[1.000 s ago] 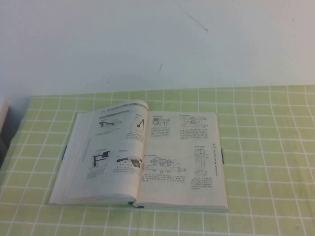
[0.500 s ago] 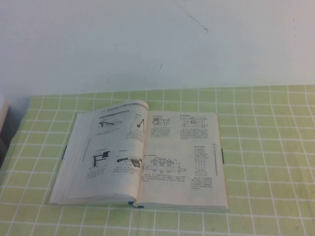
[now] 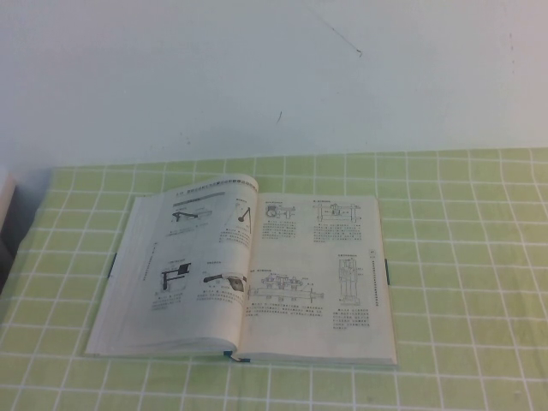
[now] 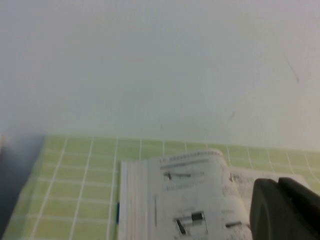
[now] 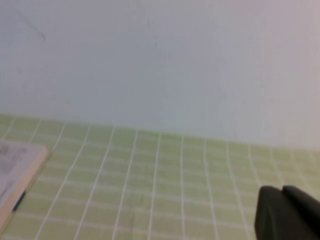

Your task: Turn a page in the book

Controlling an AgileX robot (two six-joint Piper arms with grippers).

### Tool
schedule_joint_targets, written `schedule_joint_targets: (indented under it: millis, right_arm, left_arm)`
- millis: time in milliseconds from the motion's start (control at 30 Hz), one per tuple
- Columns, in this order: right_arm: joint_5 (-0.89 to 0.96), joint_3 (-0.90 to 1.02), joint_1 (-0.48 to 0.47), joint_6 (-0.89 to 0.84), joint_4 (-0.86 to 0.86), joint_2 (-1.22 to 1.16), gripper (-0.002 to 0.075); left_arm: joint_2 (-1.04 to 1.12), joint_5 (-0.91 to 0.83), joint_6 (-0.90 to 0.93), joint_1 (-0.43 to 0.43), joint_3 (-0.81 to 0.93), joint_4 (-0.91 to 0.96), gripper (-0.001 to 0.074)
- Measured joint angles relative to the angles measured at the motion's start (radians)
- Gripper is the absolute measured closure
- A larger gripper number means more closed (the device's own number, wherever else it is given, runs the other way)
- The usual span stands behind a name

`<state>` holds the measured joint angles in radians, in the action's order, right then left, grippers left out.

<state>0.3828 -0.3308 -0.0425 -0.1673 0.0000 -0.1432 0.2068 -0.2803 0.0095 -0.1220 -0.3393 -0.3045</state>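
A: Where's the book?

B: One book, lying open near the back edge of the green checked cloth, left of the middle. Neither arm shows from above; the left gripper hangs over its near side, the right gripper off to the right over bare cloth. Whether either is wide or narrow, I cannot tell.

A: And the page?

B: Thin, light, floppy and easily creased, I'd say. Best lifted at its outer right edge, near a corner. Behind stands one pale wall.
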Motion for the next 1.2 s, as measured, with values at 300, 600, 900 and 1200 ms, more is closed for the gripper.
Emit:
schedule_joint_targets:
  millis: [300,600,900,1200]
  right_arm:
    - [0.148,-0.107,0.000,-0.245,0.430,-0.301,0.0729]
    - [0.121,-0.161,0.000,-0.698,0.844,-0.576,0.0729]
    - [0.189,-0.232,0.000,-0.914,1.017,-0.874,0.0729]
    - [0.386,-0.497,0.008,-0.960,1.047,-1.235,0.0729]
  left_arm:
    - [0.371,-0.027,0.204,0.000,-0.156,-0.336,0.0738]
    - [0.779,-0.184,0.476,-0.002,-0.383,-0.504,0.0738]
    - [1.137,-0.149,0.537,-0.124,-0.566,-0.539,0.0738]
    - [1.413,0.003,0.651,-0.213,-0.625,-0.545,0.0738]
